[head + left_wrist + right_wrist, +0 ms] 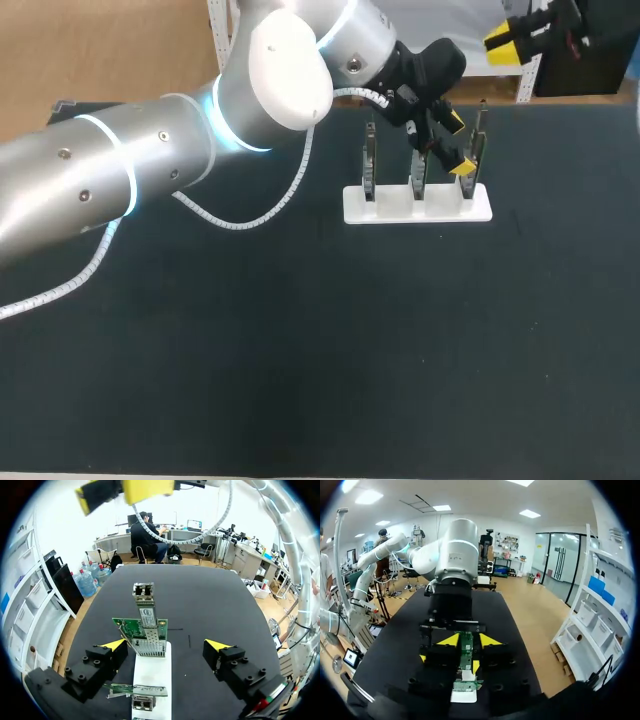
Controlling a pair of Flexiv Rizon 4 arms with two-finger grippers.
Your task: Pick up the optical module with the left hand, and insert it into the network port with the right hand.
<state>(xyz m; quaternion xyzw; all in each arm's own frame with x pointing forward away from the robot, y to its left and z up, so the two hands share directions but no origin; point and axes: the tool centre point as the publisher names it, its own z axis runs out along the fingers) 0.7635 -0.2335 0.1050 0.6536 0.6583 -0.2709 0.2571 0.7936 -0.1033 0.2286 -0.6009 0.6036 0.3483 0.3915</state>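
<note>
A white stand (pixel 418 203) holds three upright network cards. In the left wrist view a green card (pixel 131 628) stands on the stand (pixel 150 675), and a metal optical module (pixel 145 611) sticks up out of its port. My left gripper (pixel 458 145) (pixel 166 645) is open, with a finger on either side of that card and touching nothing. My right gripper (pixel 512 35) (pixel 469 640) hangs high beyond the stand's far right. Its yellow tips are a narrow gap apart and hold nothing; the card (pixel 466 650) shows through the gap, farther off.
A second card with a metal port (pixel 142 702) lies close under my left gripper on the stand. My left arm (pixel 150 160) crosses the table from the left, trailing a white coiled cable (pixel 250 215). The table (pixel 320 350) is dark cloth.
</note>
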